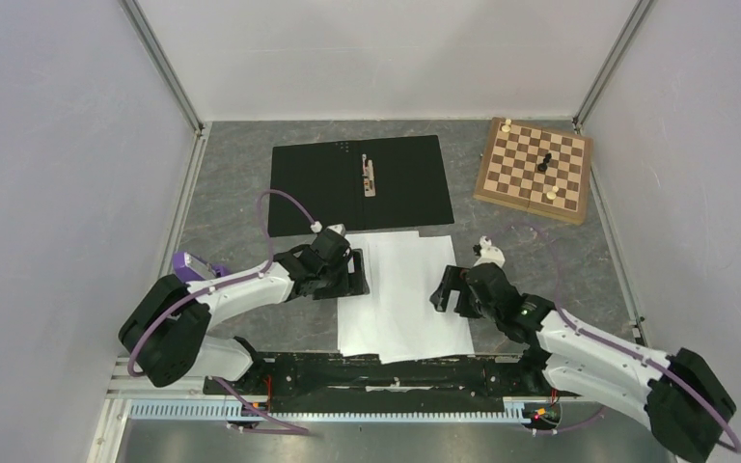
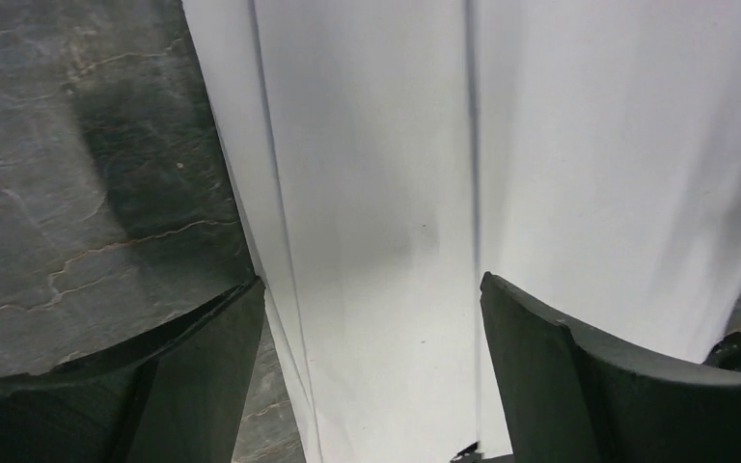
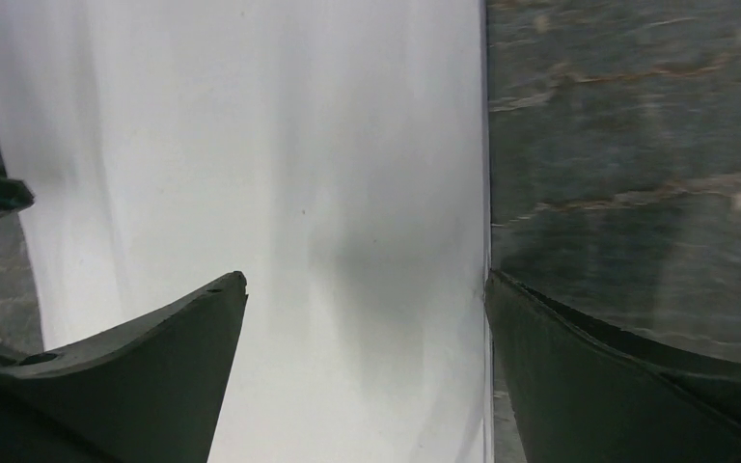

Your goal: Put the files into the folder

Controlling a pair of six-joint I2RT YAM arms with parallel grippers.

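**Paper stack sitting between both arms, folder open behind it**

So the files (image 1: 403, 294) are lying flat on the table (image 1: 232, 174), near the front edge in the middle. They're slightly fanned, and you can see the offset edges in the left wrist view (image 2: 376, 193). Their far edge comes up right by the folder (image 1: 318, 178), which is lying open with its black insides up and the clip (image 1: 369, 178) along the middle.

The left gripper (image 1: 352, 273) is at the stack's left edge and the right gripper (image 1: 447, 289) is at the right edge. Both have their fingers spread wide and are gripping nothing, each pair straddling a paper edge. The chessboard (image 1: 535, 169) sits off in the far right corner with a few pieces on it.
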